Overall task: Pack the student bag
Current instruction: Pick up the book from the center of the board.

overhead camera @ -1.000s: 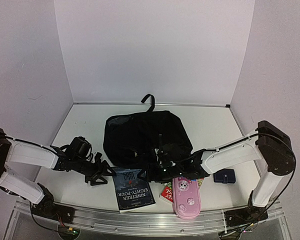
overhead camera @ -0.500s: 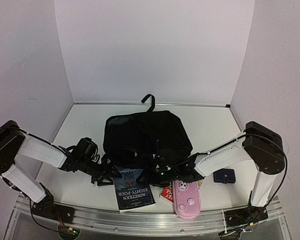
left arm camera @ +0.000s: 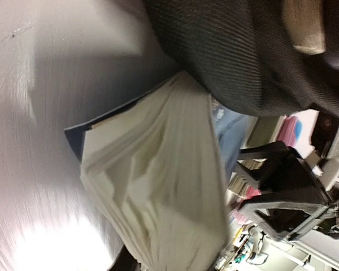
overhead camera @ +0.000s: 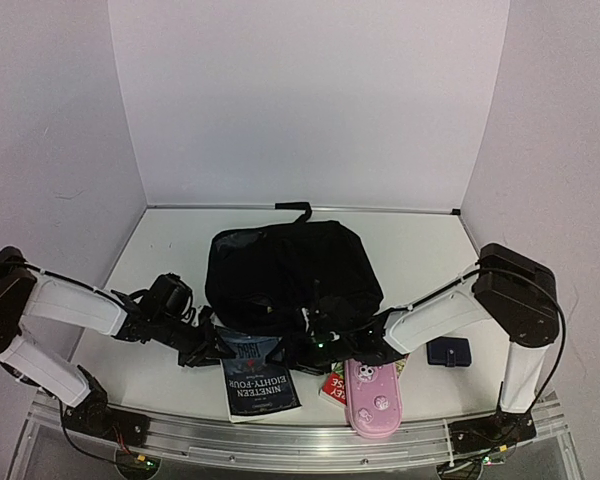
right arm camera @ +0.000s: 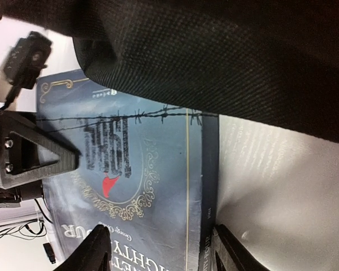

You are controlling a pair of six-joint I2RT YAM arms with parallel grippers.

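The student bag (overhead camera: pixel 290 270), a large black backpack, lies mid-table, and its fabric (right arm camera: pixel 214 56) overhangs the far end of a dark-blue book (overhead camera: pixel 258 378) titled Nineteen Eighty-Four. My left gripper (overhead camera: pixel 212 345) is at the book's far-left corner and shut on it. In the left wrist view the fanned page block (left arm camera: pixel 158 186) runs down between the jaws, and only one dark finger (left arm camera: pixel 127 264) shows. My right gripper (right arm camera: pixel 161 254) stands open over the cover (right arm camera: pixel 130 186), one finger on each side of the spine, and grips nothing.
A pink pencil case (overhead camera: pixel 370 395) lies at the front edge on a red-and-green book (overhead camera: pixel 333 385). A small dark-blue pouch (overhead camera: pixel 448 351) sits to the right by the right arm. The two grippers are close together over the book.
My left gripper moved right onto the book's corner and closed on it. The book shifted left and turned a little. My right gripper edged left over the cover.
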